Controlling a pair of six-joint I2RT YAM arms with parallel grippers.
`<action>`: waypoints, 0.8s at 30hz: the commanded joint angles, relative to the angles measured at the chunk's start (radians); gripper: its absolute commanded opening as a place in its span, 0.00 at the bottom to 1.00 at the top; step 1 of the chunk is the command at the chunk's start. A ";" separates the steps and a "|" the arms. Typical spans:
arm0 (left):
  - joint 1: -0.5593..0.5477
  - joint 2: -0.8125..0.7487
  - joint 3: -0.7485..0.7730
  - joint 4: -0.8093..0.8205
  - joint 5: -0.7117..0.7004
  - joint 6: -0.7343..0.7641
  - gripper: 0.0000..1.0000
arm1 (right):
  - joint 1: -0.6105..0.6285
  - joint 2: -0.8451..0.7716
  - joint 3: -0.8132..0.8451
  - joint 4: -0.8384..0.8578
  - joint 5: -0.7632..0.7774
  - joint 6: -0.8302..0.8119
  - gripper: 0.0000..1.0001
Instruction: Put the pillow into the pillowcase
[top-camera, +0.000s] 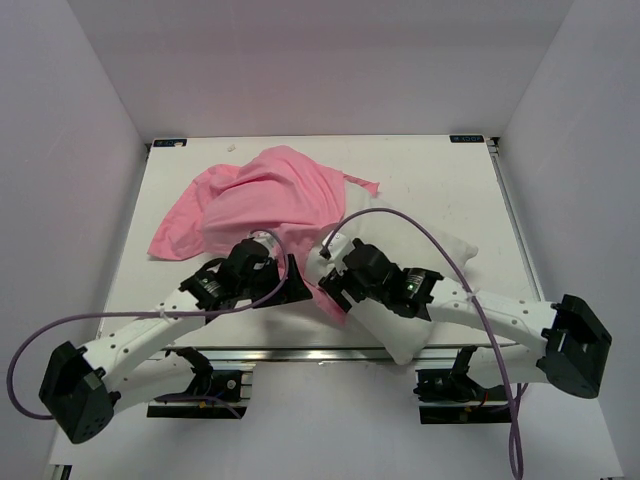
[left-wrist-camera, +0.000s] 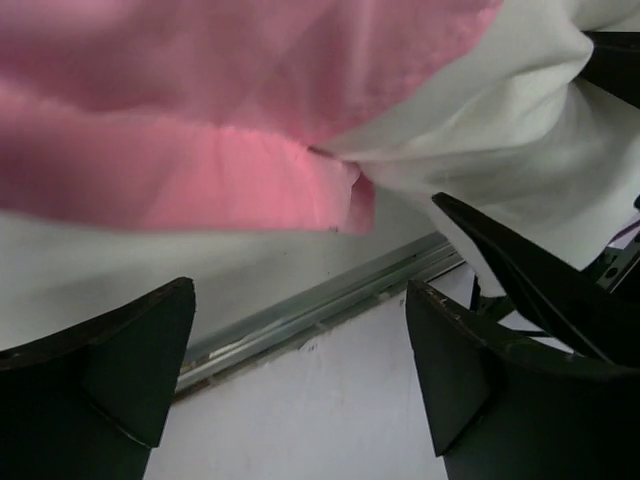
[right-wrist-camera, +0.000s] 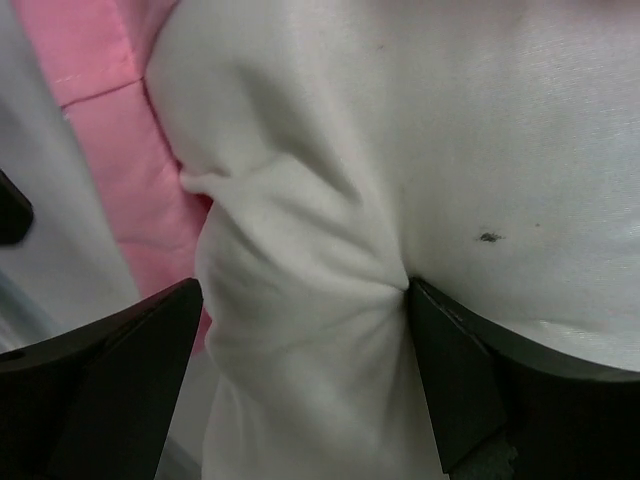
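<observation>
The pink pillowcase (top-camera: 265, 195) lies crumpled on the back left of the table. The white pillow (top-camera: 450, 250) runs from under it toward the near right, one corner hanging over the front edge. My left gripper (top-camera: 295, 285) hovers open over the table by the pillowcase's near end. In the left wrist view the left gripper (left-wrist-camera: 300, 370) holds nothing, with the pillowcase (left-wrist-camera: 200, 130) hem and pillow (left-wrist-camera: 500, 130) just beyond. My right gripper (right-wrist-camera: 305, 370) stands open astride a bunched fold of pillow (right-wrist-camera: 330, 200). Its right finger (right-wrist-camera: 450, 380) dents the fabric. The pillowcase (right-wrist-camera: 110, 150) shows at the left.
The white table (top-camera: 440, 170) is boxed in by white walls on three sides. A metal rail (left-wrist-camera: 320, 305) runs along its near edge. Purple cables loop off both arms. The two grippers (top-camera: 335, 285) sit very close together.
</observation>
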 joint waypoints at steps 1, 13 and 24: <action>-0.003 0.084 -0.010 0.231 0.048 -0.017 0.94 | 0.000 0.053 -0.015 0.105 0.112 0.037 0.88; -0.001 0.231 0.079 0.170 -0.038 -0.006 0.16 | -0.085 0.036 -0.087 0.275 0.022 0.155 0.00; -0.015 0.171 0.312 0.126 0.147 0.120 0.00 | -0.076 0.056 0.040 0.698 0.057 0.192 0.00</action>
